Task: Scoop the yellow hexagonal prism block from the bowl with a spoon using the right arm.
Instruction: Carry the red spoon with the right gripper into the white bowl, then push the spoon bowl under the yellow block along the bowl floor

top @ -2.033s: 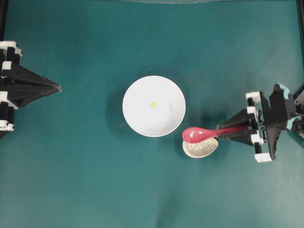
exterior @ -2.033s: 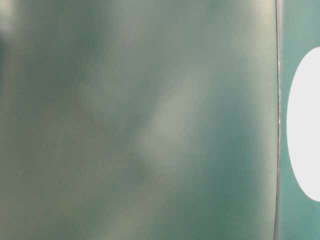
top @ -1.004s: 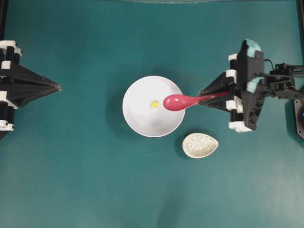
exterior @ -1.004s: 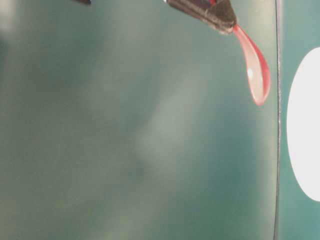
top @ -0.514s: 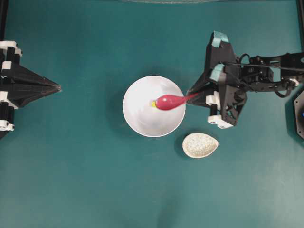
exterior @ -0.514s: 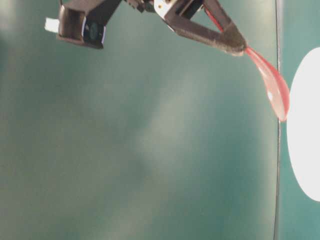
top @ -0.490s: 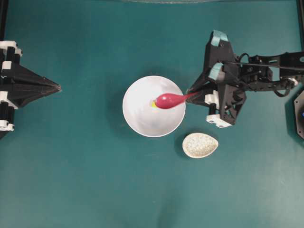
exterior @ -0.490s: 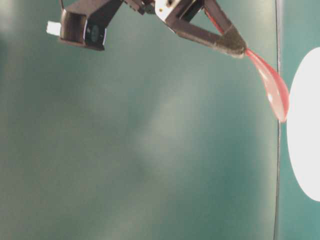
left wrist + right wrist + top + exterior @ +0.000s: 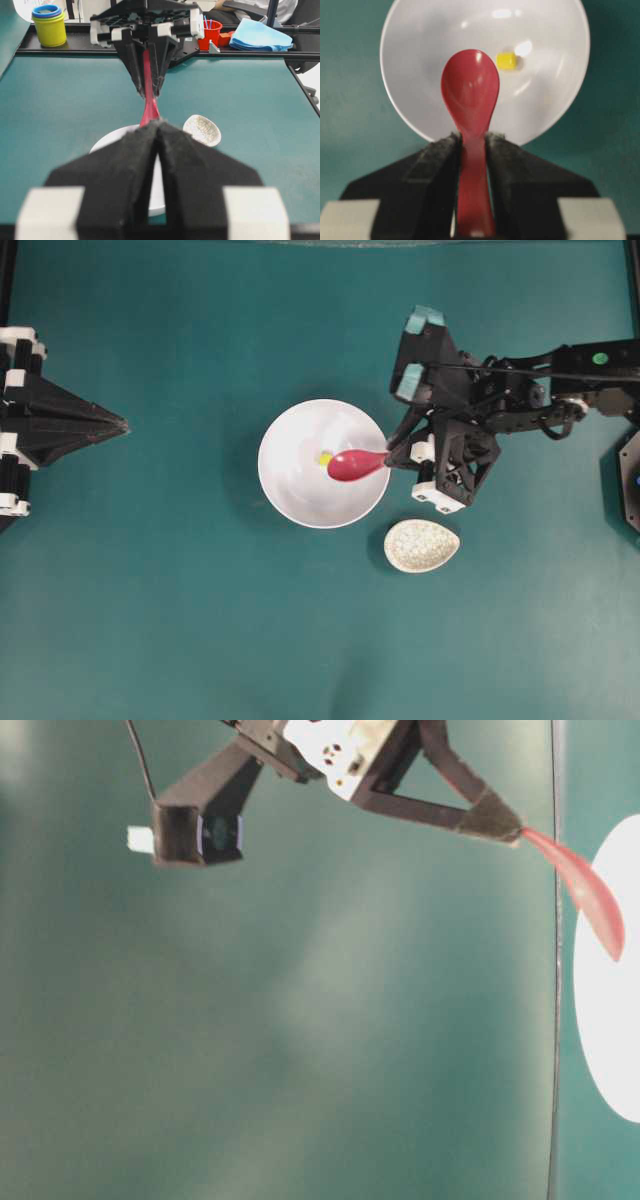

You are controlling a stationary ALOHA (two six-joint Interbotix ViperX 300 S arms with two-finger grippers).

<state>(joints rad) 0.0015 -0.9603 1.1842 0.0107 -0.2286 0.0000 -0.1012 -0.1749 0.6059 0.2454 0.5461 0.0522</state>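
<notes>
The white bowl (image 9: 300, 490) sits mid-table, and the tiny yellow block (image 9: 325, 457) lies inside it near its middle. My right gripper (image 9: 392, 456) is shut on the handle of the pink-red spoon (image 9: 350, 465), whose scoop hangs over the bowl just right of the block. In the right wrist view the spoon (image 9: 470, 90) points into the bowl (image 9: 555, 100) with the block (image 9: 506, 60) up and to the right of the empty scoop. The table-level view has the spoon (image 9: 590, 905) tilted down toward the bowl (image 9: 610, 1040). My left gripper (image 9: 124, 424) rests shut at the far left with nothing in it.
A small speckled beige egg-shaped dish (image 9: 421, 546) lies just below and right of the bowl. Beyond the table's far edge stand a yellow and blue cup stack (image 9: 49, 24), a red cup (image 9: 211, 33) and a blue cloth (image 9: 260, 36).
The right arm has carried the spoon left from above the speckled dish to over the bowl, tilting its scoop beside the block. The left arm stayed still.
</notes>
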